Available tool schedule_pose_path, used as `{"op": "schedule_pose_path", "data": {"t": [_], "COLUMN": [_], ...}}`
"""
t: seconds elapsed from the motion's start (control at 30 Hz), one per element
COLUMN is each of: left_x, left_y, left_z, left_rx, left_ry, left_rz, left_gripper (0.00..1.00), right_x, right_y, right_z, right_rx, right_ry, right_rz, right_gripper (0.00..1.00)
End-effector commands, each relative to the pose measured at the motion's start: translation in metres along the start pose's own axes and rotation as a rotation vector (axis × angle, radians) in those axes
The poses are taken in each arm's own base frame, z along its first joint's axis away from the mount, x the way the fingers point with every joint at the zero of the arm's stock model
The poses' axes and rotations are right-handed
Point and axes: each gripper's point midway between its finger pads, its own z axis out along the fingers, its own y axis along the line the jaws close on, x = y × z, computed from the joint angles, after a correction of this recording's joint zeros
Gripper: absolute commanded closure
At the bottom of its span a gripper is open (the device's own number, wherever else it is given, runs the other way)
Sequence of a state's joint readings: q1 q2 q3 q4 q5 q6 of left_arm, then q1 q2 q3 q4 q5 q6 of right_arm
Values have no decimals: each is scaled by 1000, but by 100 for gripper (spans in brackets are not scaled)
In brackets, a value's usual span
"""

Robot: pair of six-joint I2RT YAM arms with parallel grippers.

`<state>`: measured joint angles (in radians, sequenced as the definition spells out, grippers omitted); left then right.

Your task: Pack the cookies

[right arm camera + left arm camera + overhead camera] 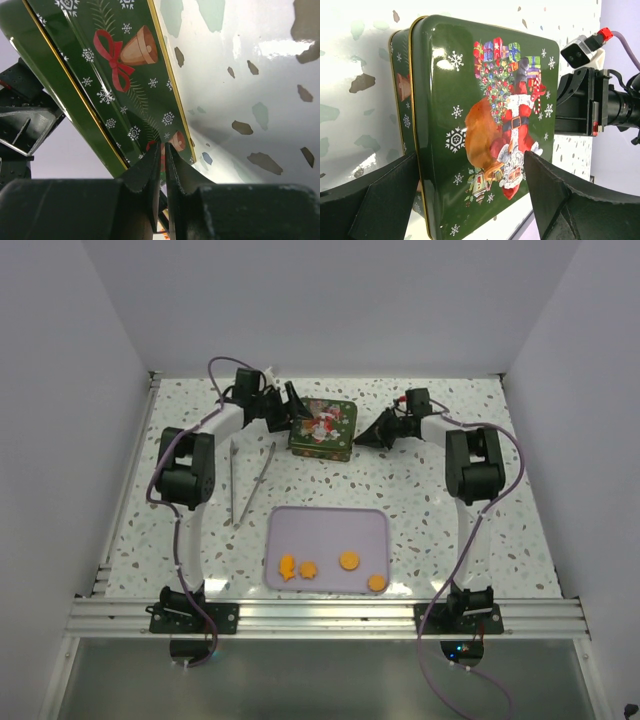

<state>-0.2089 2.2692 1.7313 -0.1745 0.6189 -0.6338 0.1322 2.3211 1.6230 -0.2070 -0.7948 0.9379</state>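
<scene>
Several orange cookies (349,560) lie on a lavender tray (290,525) near the front; no black or pink one shows. A closed green Christmas tin (322,428) with a Santa lid (485,110) sits at the far middle. My left gripper (292,405) is open at the tin's far-left corner; in the left wrist view (470,200) its jaws stand wide, one by the tin's side, one over the lid. My right gripper (366,437) is shut and empty, its tips (164,150) at the tin's right side wall (130,85).
Metal tongs (250,480) lie on the speckled table left of the tray. The right gripper (575,107) shows beyond the tin in the left wrist view. White walls enclose the table; an aluminium rail runs along the near edge (330,615).
</scene>
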Motion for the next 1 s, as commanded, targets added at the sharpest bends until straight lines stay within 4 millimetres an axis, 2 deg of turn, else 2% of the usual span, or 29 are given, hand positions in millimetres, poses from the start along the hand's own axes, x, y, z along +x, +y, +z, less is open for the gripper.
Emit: {"op": "schedule_pose_path", "data": {"t": [0.0, 0.53, 0.83, 0.93, 0.97], "left_x": [-5, -4, 0, 0, 1], "left_y": [-10, -2, 1, 0, -1], "left_z": [3, -2, -3, -3, -3], "left_rx": [-18, -209, -235, -234, -233], "left_ry": [0, 20, 30, 30, 31], "left_rz": [45, 92, 103, 105, 106], "left_gripper": [13, 13, 13, 13, 13], "right_x": [-4, 10, 11, 8, 8], "right_y": [13, 21, 24, 14, 4], "right_z": [8, 20, 10, 3, -2], "right_rx": [-34, -41, -8, 59, 99], "right_ry": [-8, 30, 24, 16, 15], "right_rz": [-26, -47, -81, -105, -106], "right_gripper": [88, 90, 91, 91, 91]}}
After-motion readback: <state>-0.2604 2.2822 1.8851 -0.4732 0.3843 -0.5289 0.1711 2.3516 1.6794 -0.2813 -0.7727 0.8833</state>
